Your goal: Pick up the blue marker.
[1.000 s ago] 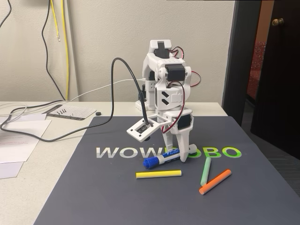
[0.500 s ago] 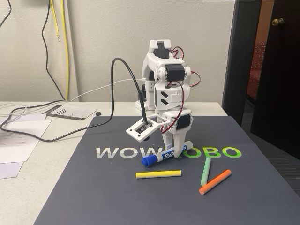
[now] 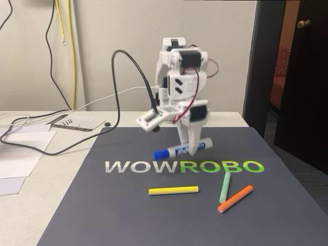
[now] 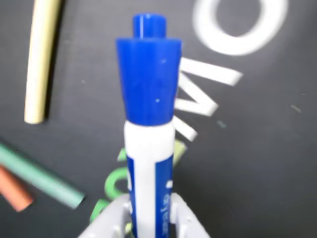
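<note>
The blue marker (image 3: 177, 150), a thick white barrel with a blue cap, hangs roughly level above the dark mat with its cap to the left in the fixed view. My gripper (image 3: 190, 148) is shut on the marker's barrel near its right end. In the wrist view the blue marker (image 4: 148, 124) points straight up the frame, cap at the top, and the white fingers (image 4: 184, 220) clamp its barrel at the bottom edge; the gripper (image 4: 148, 223) holds it clear of the mat.
On the dark mat (image 3: 102, 205) with the WOWROBO lettering lie a yellow stick (image 3: 173, 190), a green stick (image 3: 225, 187) and an orange stick (image 3: 235, 199). Papers (image 3: 20, 154) and a black cable (image 3: 61, 146) lie to the left. A dark door (image 3: 297, 77) stands at the right.
The gripper has risen with the blue marker, lifting it off the mat from beside the lettering. The arm has straightened upward. The three sticks stayed put.
</note>
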